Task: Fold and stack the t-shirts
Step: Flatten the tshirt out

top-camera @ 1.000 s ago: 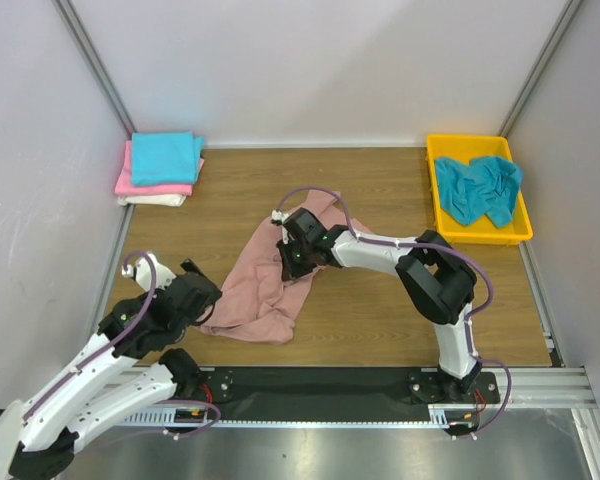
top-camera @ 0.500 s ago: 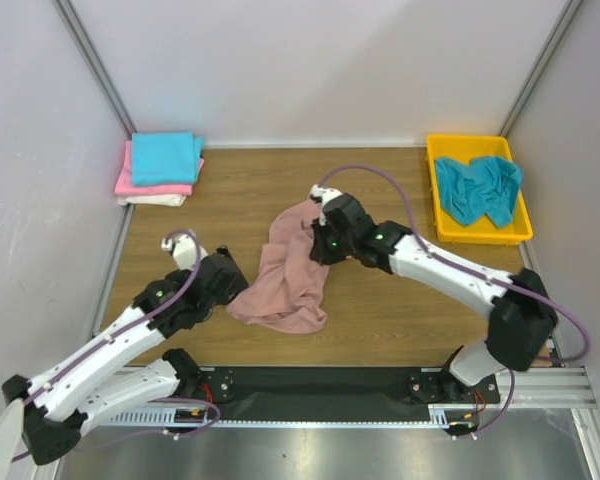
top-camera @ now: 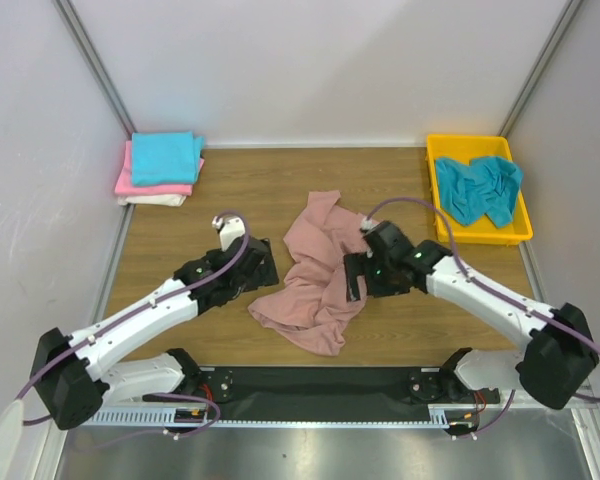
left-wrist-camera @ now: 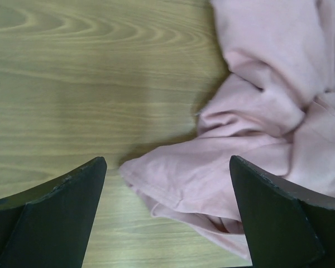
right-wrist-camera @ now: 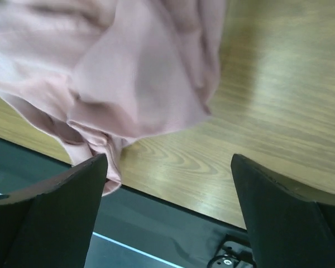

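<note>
dusty-pink t-shirt crumpled between spread left fingers and right fingers.

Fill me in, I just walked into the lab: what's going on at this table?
Two robot arms are dealing with a crumpled dusty-pink t-shirt mid-table. The left gripper and right gripper flank it, fingers open, neither holding cloth. A folded stack, teal on pink on white, sits at the far left corner. Another teal shirt lies bunched in the yellow tray.
</note>
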